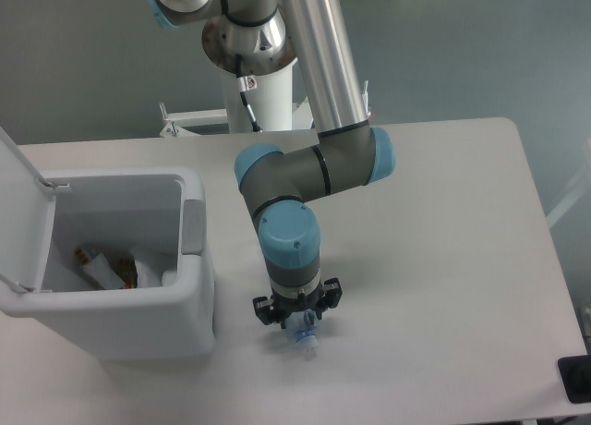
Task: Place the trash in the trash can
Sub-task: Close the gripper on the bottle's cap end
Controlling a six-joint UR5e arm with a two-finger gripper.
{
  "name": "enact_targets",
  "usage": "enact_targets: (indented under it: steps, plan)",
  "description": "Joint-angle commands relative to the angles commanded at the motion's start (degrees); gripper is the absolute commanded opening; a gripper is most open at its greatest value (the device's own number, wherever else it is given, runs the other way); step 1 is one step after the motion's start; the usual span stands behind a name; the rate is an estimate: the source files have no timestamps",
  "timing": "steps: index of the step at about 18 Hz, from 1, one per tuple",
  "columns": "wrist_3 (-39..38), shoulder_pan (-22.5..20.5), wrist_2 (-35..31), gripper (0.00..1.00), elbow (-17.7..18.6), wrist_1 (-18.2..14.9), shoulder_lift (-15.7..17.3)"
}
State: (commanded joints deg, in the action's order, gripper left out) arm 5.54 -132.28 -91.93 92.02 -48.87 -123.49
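Note:
The trash I can see on the table is a small, clear, bluish crushed bottle (304, 339), lying near the front edge just right of the trash can. My gripper (298, 330) points straight down onto it, and the black fingers are partly closed over it. The trash can (196, 259) is a white bin at the left with its lid (20, 180) swung up and open. Some wrappers (109, 269) with white and orange print lie at its bottom.
The arm's white base column (263, 97) stands at the back edge of the table, behind the forearm. A dark object (574, 379) sits at the front right corner. The can's right wall is about a hand's width left of the gripper.

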Motion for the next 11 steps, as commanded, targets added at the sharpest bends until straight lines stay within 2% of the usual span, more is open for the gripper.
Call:
enact_targets:
  steps: [4,8,11]
  plan:
    - [0.2,-0.1,0.0,0.59,-0.1,-0.1,0.0]
    - [0.4,-0.1,0.1,0.64,-0.9,-0.1,0.5]
    - [0.9,-0.4,0.6,0.64,-3.5,-0.5,1.1]
